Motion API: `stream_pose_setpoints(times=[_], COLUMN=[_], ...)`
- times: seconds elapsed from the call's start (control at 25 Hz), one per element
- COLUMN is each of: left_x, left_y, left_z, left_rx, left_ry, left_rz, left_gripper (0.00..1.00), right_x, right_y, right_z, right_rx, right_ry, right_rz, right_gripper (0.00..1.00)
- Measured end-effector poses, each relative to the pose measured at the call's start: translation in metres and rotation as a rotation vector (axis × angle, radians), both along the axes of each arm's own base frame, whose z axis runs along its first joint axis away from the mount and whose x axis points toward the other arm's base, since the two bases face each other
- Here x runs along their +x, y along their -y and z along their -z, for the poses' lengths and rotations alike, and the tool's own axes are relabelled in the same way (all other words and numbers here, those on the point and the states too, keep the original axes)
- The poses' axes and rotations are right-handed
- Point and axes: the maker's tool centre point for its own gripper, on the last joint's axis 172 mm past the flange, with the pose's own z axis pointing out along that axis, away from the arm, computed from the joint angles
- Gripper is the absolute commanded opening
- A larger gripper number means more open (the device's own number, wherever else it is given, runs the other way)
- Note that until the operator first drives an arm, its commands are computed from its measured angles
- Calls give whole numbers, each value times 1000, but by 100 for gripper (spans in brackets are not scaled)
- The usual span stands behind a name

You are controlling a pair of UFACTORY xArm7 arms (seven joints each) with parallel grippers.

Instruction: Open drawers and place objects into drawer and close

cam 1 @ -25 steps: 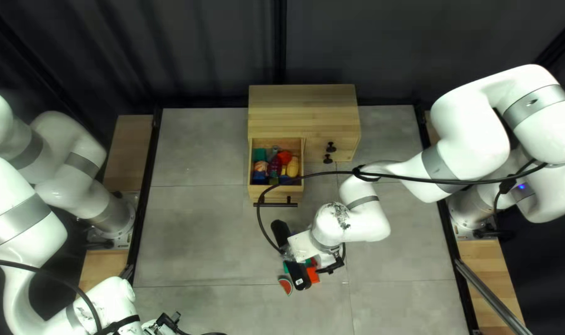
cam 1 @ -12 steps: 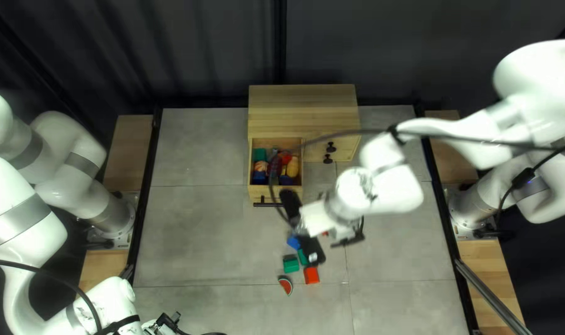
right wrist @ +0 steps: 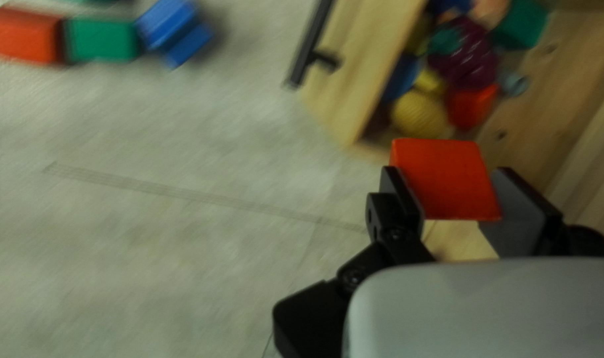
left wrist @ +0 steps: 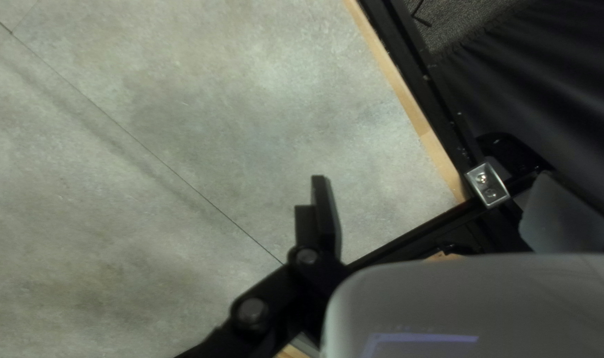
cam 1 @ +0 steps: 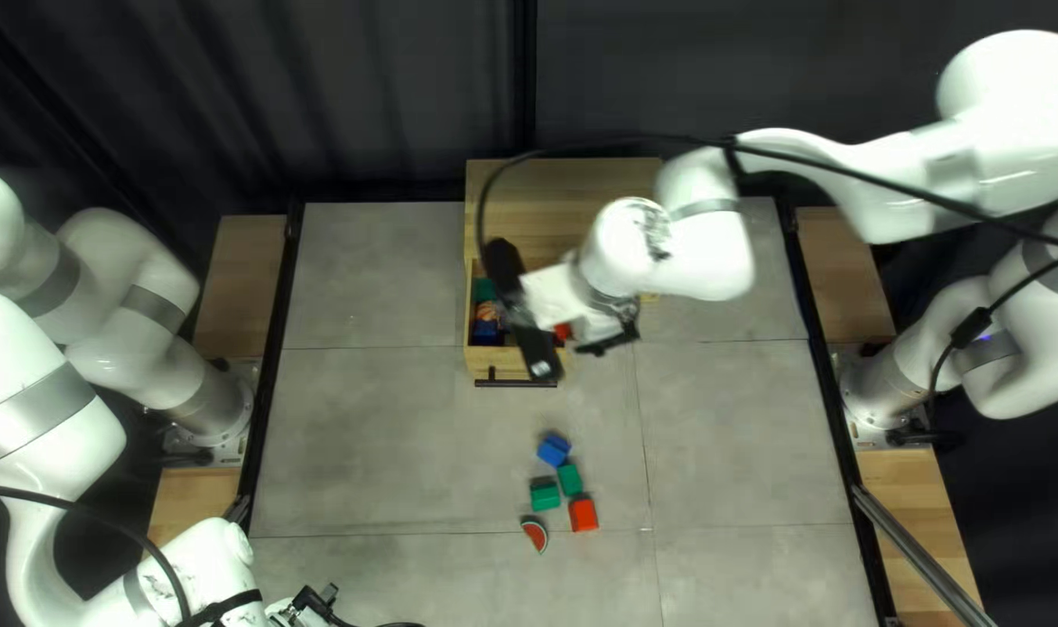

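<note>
White with a silver band, the robot's right arm (cam 1: 709, 250) reaches from the table's right edge, its wrist bent over the front of a pale wooden cabinet (cam 1: 512, 192), while a slack black cable (cam 1: 599, 143) arcs above. The white left arm (cam 1: 41, 406) bends low at the table's near left. Out of the cabinet juts an open wooden drawer (cam 1: 517, 362), its front facing the near edge, its black bar handle (cam 1: 517, 383) running left to right; the right arm's end hides much of the inside. The right gripper (cam 1: 537, 348) slants over that opening and, in the right wrist view, pinches a glossy red block (right wrist: 444, 179) by two opposite sides, near the drawer's corner. The block's visible face looks almost square, so its long axis cannot be told. The left gripper (cam 1: 311, 602), at the bottom of the top left view, points down at bare tabletop, its jaws spread wide around nothing. Inside the drawer sit a purple bumpy toy (right wrist: 468, 56), a yellow textured toy (right wrist: 418, 114) and a green block (right wrist: 521, 25), among others. Loosely grouped on the table nearer the camera are a tilted blue block (cam 1: 553, 449), two green blocks (cam 1: 545, 496), a second red block (cam 1: 584, 514) and a toy watermelon slice (cam 1: 535, 533).
</note>
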Motion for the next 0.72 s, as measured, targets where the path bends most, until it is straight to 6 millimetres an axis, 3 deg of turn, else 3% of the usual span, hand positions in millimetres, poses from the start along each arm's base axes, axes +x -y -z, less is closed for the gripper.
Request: stream_pose_setpoints(times=[0.2, 0.36, 0.52, 0.72], left_x=[0, 0, 0, 0], left_y=[0, 0, 0, 0], left_z=[0, 0, 0, 0], left_rx=[0, 0, 0, 0], left_ry=[0, 0, 0, 0], left_rz=[0, 0, 0, 0], left_gripper=[100, 100, 100, 100], right_x=[6, -7, -28, -58], right_y=[0, -20, -65, -148], right_z=[3, -4, -7, 8], right_rx=[6, 8, 24, 66], right_ry=[12, 7, -15, -46], right_rz=[7, 8, 9, -6], right_gripper=[100, 100, 100, 100])
